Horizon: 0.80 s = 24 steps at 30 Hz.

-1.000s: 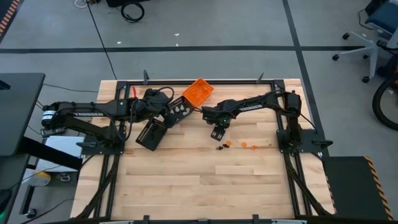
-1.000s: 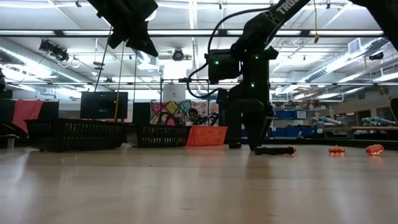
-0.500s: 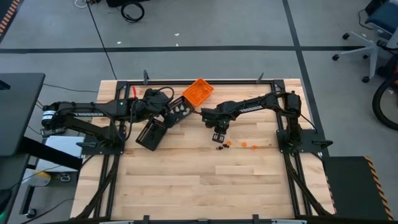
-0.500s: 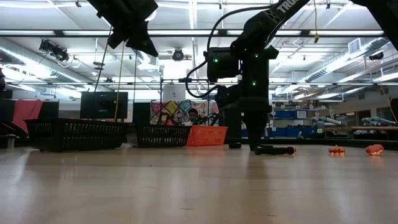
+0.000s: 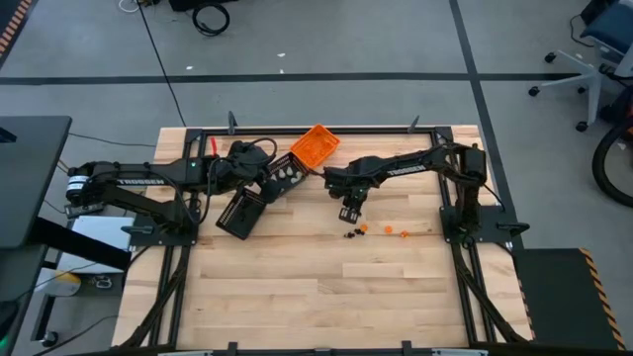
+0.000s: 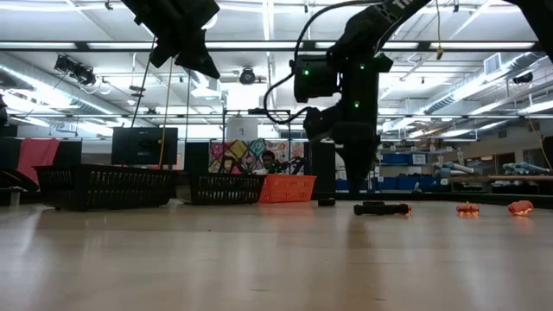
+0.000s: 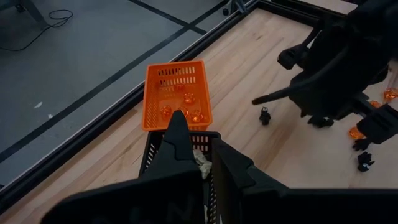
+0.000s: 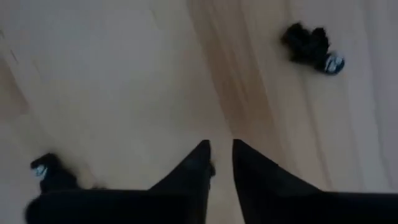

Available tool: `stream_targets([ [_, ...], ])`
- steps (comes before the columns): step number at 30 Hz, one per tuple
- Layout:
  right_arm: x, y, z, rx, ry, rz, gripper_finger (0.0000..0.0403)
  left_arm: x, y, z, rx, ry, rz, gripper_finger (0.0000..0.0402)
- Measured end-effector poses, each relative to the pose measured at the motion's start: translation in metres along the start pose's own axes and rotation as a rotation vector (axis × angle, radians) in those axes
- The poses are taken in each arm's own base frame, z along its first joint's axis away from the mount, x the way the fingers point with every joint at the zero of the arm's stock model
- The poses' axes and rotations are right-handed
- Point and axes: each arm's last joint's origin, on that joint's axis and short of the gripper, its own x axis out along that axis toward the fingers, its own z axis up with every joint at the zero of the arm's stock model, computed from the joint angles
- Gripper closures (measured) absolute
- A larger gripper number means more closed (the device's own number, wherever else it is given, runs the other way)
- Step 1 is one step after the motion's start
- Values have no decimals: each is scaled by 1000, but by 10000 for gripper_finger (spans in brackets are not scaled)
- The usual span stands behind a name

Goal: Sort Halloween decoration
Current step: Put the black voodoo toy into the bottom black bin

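Lifted clear of the table, the right claw (image 6: 361,192) hangs nearly pressed together, seemingly empty, black trinket (image 6: 382,208) lying lengthwise just below; left claw (image 7: 200,146) shut

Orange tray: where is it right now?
High view: the orange tray sits at the table's far edge, near centre, just beyond a black tray, left of the right end effector.

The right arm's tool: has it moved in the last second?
Yes. In the low view the right tool has risen off the table, away from the black trinket lying on the wood below it.
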Motion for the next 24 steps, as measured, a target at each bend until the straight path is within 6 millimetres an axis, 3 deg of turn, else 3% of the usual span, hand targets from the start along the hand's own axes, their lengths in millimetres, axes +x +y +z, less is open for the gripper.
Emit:
stream_targets([
  [12, -5, 5, -9, 35, 66, 5, 231, 0, 0, 0, 0, 0, 0, 402],
  [24, 10, 5, -20, 90, 89, 25, 210, 0, 0, 0, 0, 0, 0, 402],
])
